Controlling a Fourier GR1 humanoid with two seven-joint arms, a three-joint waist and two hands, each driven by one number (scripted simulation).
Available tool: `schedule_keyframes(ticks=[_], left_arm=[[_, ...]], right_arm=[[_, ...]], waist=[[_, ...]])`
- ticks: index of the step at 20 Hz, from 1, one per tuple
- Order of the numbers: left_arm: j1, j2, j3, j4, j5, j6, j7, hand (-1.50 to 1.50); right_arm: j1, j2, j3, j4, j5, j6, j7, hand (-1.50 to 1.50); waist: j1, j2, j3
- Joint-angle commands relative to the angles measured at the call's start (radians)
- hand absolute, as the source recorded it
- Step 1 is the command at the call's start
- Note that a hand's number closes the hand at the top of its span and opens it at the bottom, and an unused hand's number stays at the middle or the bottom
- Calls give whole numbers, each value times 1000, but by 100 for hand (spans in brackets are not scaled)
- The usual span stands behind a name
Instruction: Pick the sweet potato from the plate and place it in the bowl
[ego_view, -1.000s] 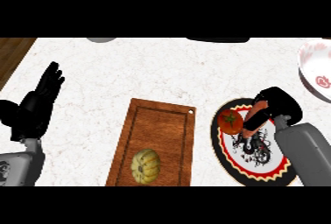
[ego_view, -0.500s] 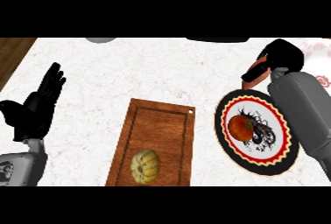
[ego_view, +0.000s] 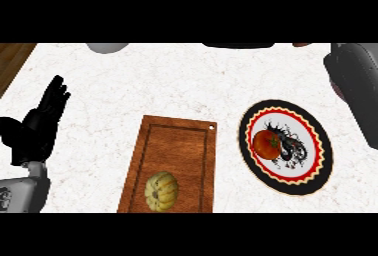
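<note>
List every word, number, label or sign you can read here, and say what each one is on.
No readable text anywhere.
plate: black swirls and a zigzag rim, ornament only, no letters.
left forearm: a small dark mark at the view's edge, too small to read.
cutting board: plain wood, nothing written.

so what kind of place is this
Likely a kitchen counter: white speckled stone top, a brown wooden cutting board carrying a yellow squash, and a black-rimmed plate with a red vegetable.

Black left hand (ego_view: 35, 131); rounded grey forearms (ego_view: 356, 85).
</note>
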Motion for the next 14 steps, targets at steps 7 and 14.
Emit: schedule_keyframes(ticks=[7,14], left_arm=[[-42,38,62,48,26,-49,-12,0],[-2,-41,-5,15,-47,17,-24,0]], right_arm=[[-23,-77,-161,124,-10,-101,-125,150],[34,-169,-305,278,-105,-233,-395,150]], waist=[[-9,3,1],[0,7,2]])
